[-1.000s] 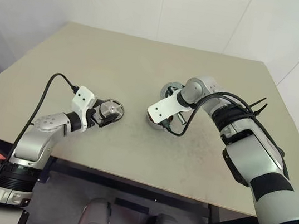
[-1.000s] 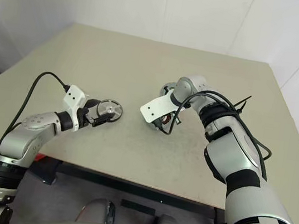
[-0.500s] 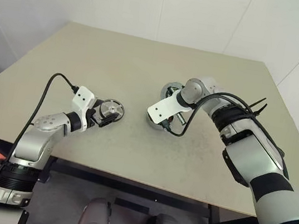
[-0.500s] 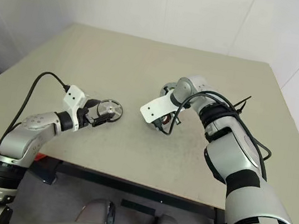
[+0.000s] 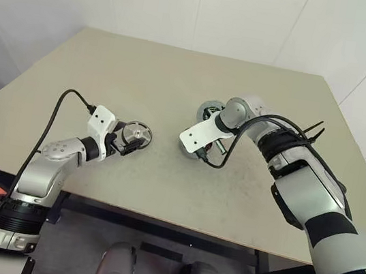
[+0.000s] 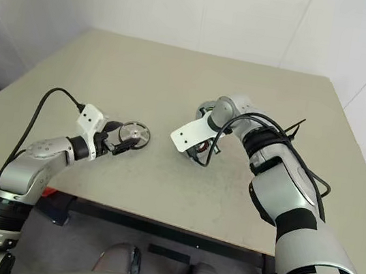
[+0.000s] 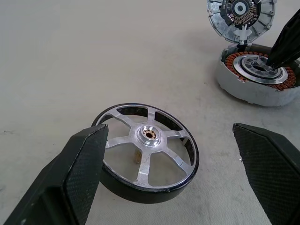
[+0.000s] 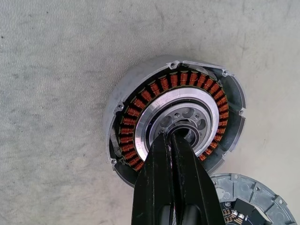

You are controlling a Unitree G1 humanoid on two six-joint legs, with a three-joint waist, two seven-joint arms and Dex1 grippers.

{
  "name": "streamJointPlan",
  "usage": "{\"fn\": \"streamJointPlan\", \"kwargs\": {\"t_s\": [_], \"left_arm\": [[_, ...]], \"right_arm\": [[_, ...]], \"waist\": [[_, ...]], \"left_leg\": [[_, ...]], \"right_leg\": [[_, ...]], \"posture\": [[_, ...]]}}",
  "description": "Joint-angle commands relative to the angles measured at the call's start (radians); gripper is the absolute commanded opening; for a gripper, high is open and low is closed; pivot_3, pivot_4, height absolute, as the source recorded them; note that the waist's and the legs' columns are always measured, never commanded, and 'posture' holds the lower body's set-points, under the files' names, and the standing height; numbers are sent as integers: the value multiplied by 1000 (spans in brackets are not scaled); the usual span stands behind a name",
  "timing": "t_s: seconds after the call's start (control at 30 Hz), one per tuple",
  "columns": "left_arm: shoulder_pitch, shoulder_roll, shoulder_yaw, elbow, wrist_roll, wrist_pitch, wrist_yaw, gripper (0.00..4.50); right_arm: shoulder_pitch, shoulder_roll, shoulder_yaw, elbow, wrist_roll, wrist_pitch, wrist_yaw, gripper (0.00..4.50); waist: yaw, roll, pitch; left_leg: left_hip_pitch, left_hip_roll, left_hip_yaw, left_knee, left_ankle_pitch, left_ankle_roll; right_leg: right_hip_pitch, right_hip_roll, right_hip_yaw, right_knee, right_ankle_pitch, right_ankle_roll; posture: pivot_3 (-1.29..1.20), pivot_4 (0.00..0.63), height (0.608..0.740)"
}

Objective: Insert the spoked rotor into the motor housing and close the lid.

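The spoked rotor [image 7: 147,150], a shiny silver disc with a dark rim, lies flat on the table. My left gripper [image 7: 169,133] is open around it, one finger [image 7: 75,178] on each side and both clear of the rim. The motor housing [image 8: 136,89], a grey cup ringed with copper windings, sits further right. Its round lid [image 7: 240,14] stands open behind it. My right gripper [image 8: 171,138] is shut and points steeply down, its tips in the housing's central hub. From the head, my right hand hides most of the housing [image 5: 186,146].
The beige table [image 5: 179,67] stretches wide behind and between the two parts. Its front edge runs just below my left arm. A black cable loops from my right wrist over the table near the housing.
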Motion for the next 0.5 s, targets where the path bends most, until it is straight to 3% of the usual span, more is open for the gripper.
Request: {"fn": "streamJointPlan", "kwargs": {"t_s": [0.03, 0.5], "left_arm": [[-6, 12, 23, -22, -1, -19, 1, 4500], [-2, 12, 26, -26, -3, -19, 4, 4500]], "right_arm": [[-19, 4, -2, -18, 3, -5, -8, 21], [-28, 9, 2, 8, -10, -9, -22, 21]], "waist": [[0, 0, 0], [-1, 0, 0]], "left_leg": [[0, 0, 0, 0, 0, 0], [2, 0, 0, 0, 0, 0]], "right_leg": [[0, 0, 0, 0, 0, 0], [1, 0, 0, 0, 0, 0]], "posture": [[0, 0, 740], [0, 0, 740]]}}
